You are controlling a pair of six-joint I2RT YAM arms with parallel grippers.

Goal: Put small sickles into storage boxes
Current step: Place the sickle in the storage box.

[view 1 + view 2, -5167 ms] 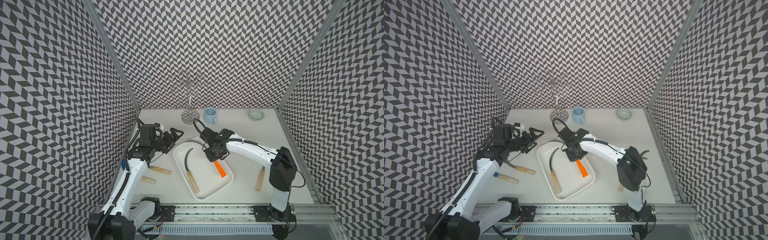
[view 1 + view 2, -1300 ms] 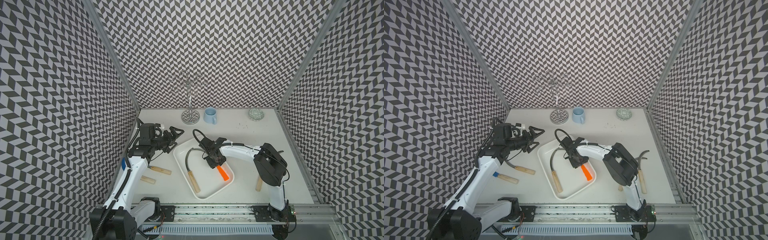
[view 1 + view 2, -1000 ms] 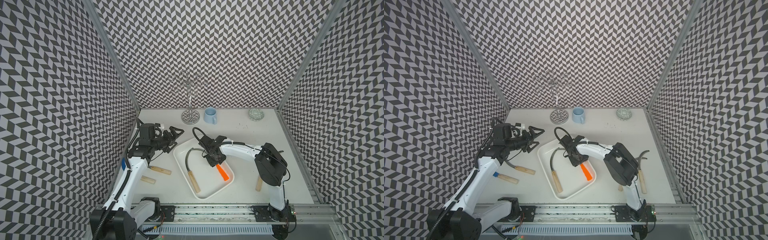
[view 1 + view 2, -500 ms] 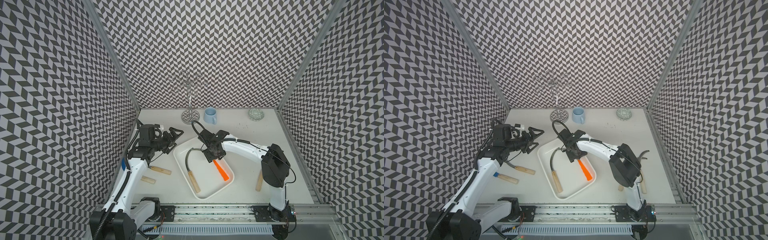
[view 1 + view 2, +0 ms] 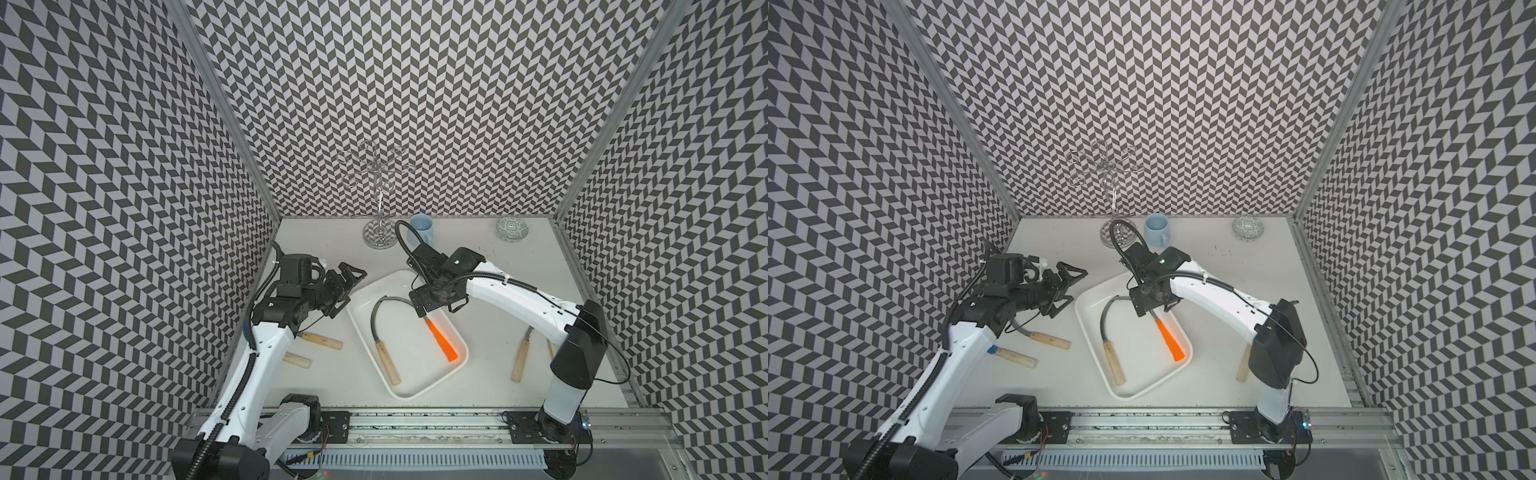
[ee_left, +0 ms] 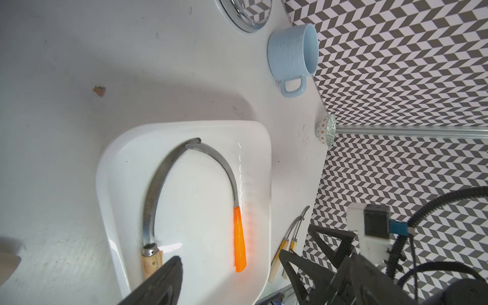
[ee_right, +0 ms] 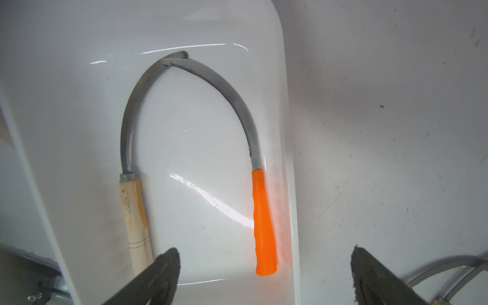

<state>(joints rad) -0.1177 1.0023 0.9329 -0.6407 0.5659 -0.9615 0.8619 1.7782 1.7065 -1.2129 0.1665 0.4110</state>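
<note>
The orange-handled sickle (image 5: 441, 345) and a wooden-handled sickle (image 5: 386, 362) lay in the white tray (image 5: 415, 392), four more sickles (image 5: 322, 340) outside it; the left gripper (image 5: 352, 290) and right gripper (image 5: 436, 306) had jaws apart.

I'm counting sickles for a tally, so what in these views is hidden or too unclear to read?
- Both top views: the left arm covers most of the blades of two wooden-handled sickles.
- Both top views: the right gripper hides most of the orange sickle's blade.
- A top view: the right arm hides all but one handle end of the sickles there.
</note>
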